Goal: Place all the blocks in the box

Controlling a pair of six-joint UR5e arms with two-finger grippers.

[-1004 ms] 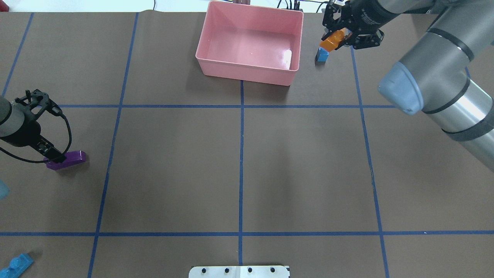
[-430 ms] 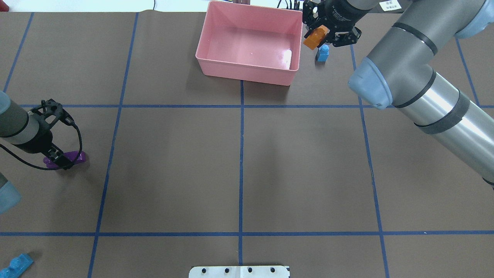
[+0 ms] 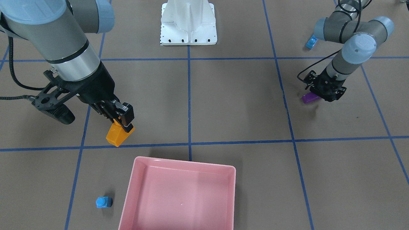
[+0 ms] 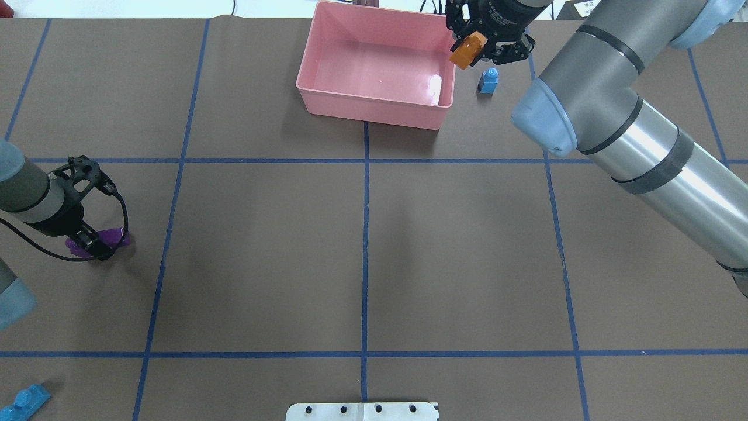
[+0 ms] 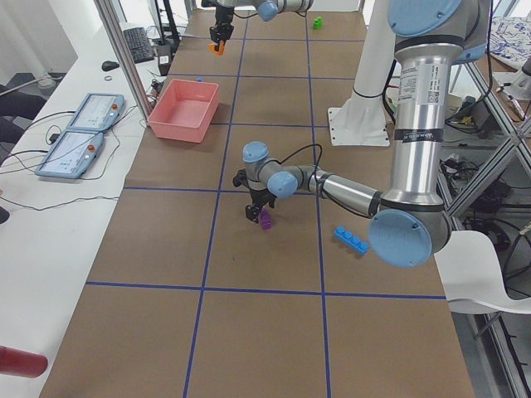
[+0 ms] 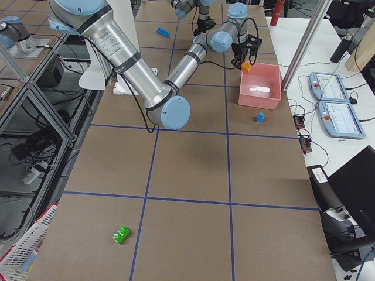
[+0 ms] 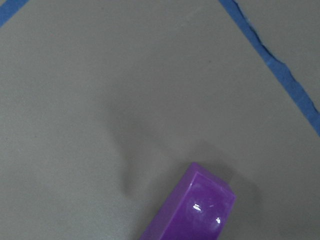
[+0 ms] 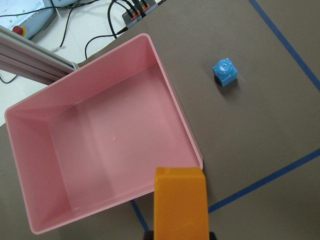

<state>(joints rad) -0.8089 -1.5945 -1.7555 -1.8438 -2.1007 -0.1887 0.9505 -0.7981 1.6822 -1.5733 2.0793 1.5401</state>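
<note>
So, orange sloped brick (image 4: 467, 51): held off the table by the box's 2 o'clock corner, seen from overhead. Its long axis runs about 1 to 7 o'clock, with the free end toward 7.
Right gripper (image 3: 124, 120): the fingers are clamped narrow on the orange brick's upper end, and the brick hangs below them, tilted.
Box (image 4: 374, 114): sits at the table's 12 o'clock edge in the overhead view, its longer sides running 3 to 9 o'clock.
Small blue cube (image 4: 488, 80): on the table just beside the box at its 3 o'clock, stud up, not touching the wall.
Purple brick (image 4: 114, 237): at the table's 9 o'clock, long axis roughly 3 to 9 o'clock, with one end under the left gripper.
Left gripper (image 4: 93, 247): low at the purple brick's 9 o'clock end. Whether its fingers grip the brick cannot be told.
Long blue bar (image 4: 23, 401): near the table's 8 o'clock corner, long axis about 2 to 8 o'clock.
Green brick (image 6: 122, 235): on the table, well apart from the box.
</note>
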